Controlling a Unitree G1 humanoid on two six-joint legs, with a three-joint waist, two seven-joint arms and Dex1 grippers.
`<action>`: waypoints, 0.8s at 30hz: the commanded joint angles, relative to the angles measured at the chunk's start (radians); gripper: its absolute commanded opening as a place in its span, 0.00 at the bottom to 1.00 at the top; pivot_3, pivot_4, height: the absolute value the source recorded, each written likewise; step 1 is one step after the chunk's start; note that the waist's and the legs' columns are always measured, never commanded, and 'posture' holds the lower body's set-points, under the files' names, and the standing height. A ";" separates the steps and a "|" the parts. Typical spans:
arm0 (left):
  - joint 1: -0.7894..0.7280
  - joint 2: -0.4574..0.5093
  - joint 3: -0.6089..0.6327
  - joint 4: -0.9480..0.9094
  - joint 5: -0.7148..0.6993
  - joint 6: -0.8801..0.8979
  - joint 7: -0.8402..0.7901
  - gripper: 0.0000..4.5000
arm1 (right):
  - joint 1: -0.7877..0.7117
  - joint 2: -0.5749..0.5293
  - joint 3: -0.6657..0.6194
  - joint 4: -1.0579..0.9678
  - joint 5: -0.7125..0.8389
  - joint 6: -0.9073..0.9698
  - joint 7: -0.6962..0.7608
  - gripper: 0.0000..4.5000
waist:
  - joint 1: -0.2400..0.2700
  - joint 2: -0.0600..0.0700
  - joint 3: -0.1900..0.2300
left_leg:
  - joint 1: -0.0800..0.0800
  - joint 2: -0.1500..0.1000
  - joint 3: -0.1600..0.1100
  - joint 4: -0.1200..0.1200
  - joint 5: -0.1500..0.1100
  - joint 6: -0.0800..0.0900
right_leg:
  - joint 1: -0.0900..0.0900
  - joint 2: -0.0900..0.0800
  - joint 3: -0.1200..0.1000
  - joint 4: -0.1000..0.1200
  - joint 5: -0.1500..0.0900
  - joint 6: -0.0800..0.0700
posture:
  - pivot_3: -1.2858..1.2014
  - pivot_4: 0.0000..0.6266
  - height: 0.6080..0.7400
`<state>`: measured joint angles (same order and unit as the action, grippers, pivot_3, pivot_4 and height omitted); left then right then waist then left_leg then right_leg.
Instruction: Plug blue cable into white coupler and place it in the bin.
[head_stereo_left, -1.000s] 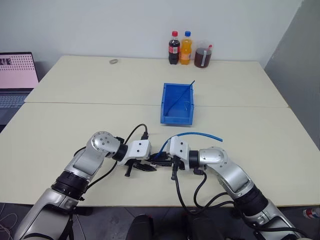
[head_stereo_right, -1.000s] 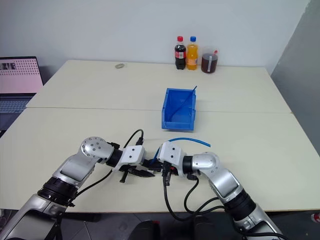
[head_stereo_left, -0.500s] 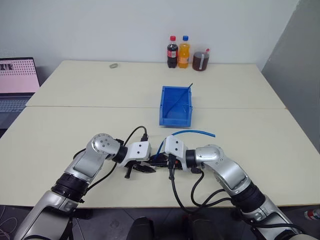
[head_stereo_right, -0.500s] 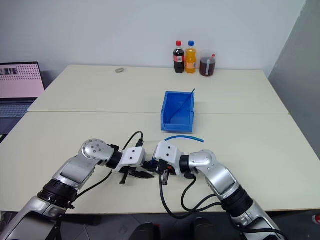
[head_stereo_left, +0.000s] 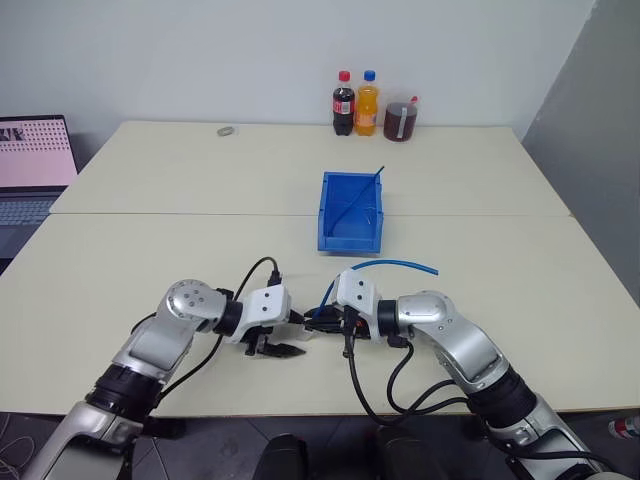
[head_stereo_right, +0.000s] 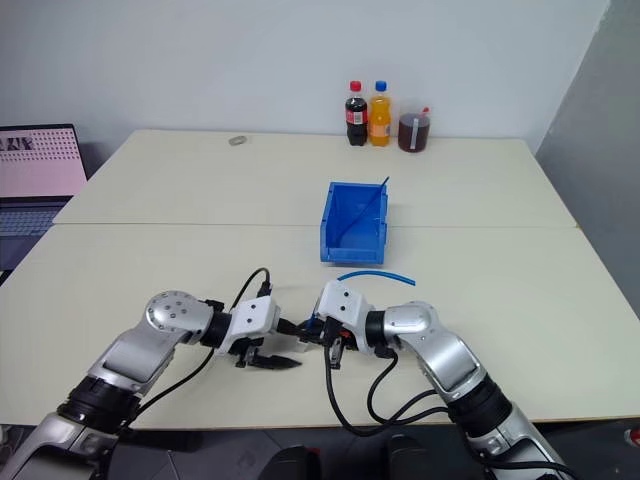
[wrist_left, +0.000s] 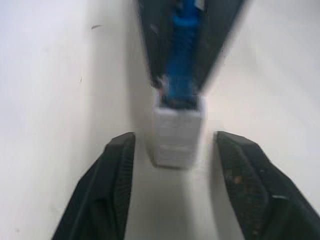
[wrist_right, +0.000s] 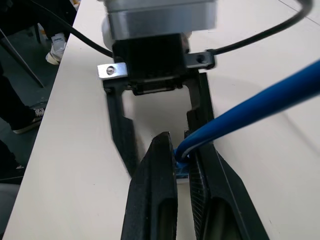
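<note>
Two grippers meet at lower centre: right gripper (wrist_right: 182, 165) pinches blue cable (wrist_right: 260, 100), plugged into white coupler (wrist_left: 177, 131); left gripper (wrist_left: 175, 187) spread, empty.

One blue bin (head_stereo_left: 351, 211). Two blue cables (head_stereo_left: 395, 265). One white coupler (wrist_left: 177, 131). Two bottles (head_stereo_left: 355, 103). One jar (head_stereo_left: 401, 119). One laptop (head_stereo_left: 32, 170). Two grippers.

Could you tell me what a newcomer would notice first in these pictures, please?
Near the table's front edge, the right claw is shut on the thin light-blue cable, its plug seated in the tiny white boxy coupler. The left claw stands open around the coupler. Farther back sits the bright blue plastic bin.
</note>
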<state>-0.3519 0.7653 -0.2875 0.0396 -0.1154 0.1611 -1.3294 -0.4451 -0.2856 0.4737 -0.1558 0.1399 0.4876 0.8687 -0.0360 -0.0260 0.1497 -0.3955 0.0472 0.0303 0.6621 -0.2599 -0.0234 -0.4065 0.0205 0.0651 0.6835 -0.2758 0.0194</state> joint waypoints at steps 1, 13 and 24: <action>0.054 0.067 0.050 -0.062 -0.037 0.033 -0.028 0.81 | 0.002 -0.004 -0.043 -0.036 0.014 0.014 -0.026 0.01 | 0.001 0.000 0.001 | 0.000 0.000 0.000 0.000 0.000 0.000 | 0.000 0.000 0.000 0.000 0.000 0.000 | 0.52 0.24 1.00; 0.002 -0.054 0.343 -0.200 -0.207 0.323 0.357 1.00 | -0.125 0.058 -0.450 -0.189 0.326 0.320 -0.192 0.01 | 0.010 -0.002 0.010 | -0.006 0.000 -0.003 0.001 0.000 0.000 | -0.003 -0.004 -0.001 -0.001 0.000 0.001 | 0.52 0.24 1.00; -0.159 -0.130 0.314 -0.145 -0.181 0.340 0.468 1.00 | -0.652 -0.008 -0.506 0.660 0.244 0.234 -0.146 0.01 | -0.008 -0.002 0.014 | -0.005 -0.002 0.002 -0.001 0.000 0.000 | -0.005 -0.004 0.001 -0.002 0.006 -0.002 | 0.52 0.24 1.00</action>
<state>-0.4902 0.6367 0.0346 -0.1016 -0.3042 0.5286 -0.8629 -1.0324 -0.2847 -0.0498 0.3894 0.4141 0.7752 0.6781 -0.0439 -0.0284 0.1641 -0.4012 0.0455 0.0328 0.6603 -0.2597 -0.0230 -0.4119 0.0166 0.0662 0.6812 -0.2700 0.0176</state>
